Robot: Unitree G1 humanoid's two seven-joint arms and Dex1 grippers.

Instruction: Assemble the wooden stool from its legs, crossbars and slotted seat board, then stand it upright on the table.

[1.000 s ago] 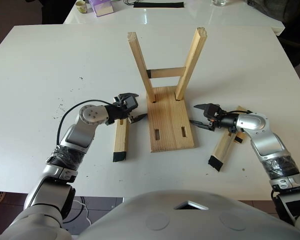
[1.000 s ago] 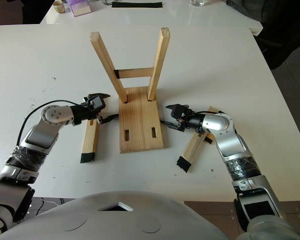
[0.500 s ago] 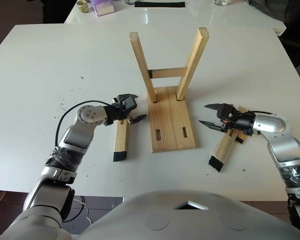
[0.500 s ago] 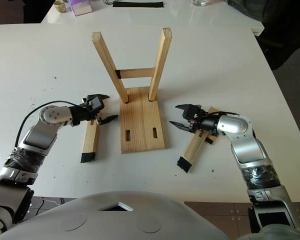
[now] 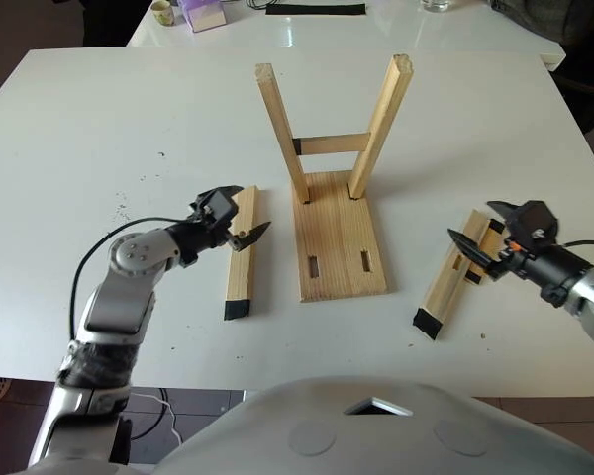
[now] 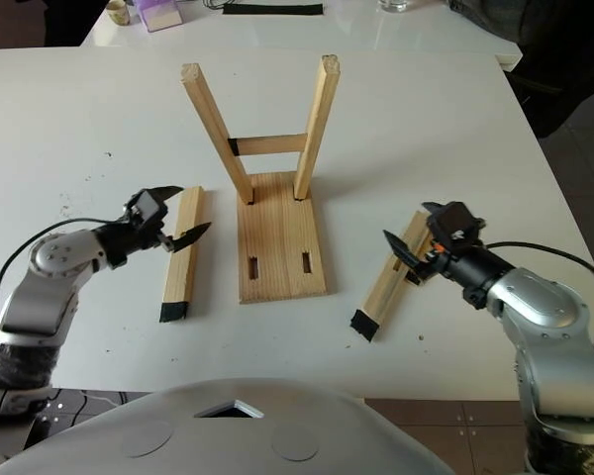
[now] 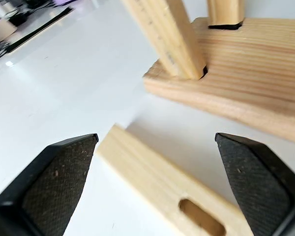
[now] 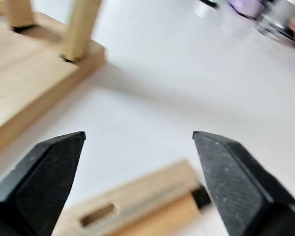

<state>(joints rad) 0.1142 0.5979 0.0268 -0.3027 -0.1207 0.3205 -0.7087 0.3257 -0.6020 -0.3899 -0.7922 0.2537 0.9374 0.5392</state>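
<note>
White tabletop (image 5: 99,119) beneath everything. Left gripper (image 5: 254,207) spread wide, holding nothing, straddling the far end of a pale slotted wooden leg with a black near tip (image 5: 241,262), toward the front-left corner; touching or not, unclear. Right gripper (image 5: 470,220) equally wide, empty, over a second pale black-tipped leg (image 5: 444,287) near the right edge. Shorter wooden piece (image 8: 179,219) half hidden under that leg, hard to identify. Mid-tabletop, flat light slotted seat board (image 5: 339,237) with two upright legs (image 5: 280,129) at its far end, joined by a thin crossbar (image 5: 329,143).
</note>
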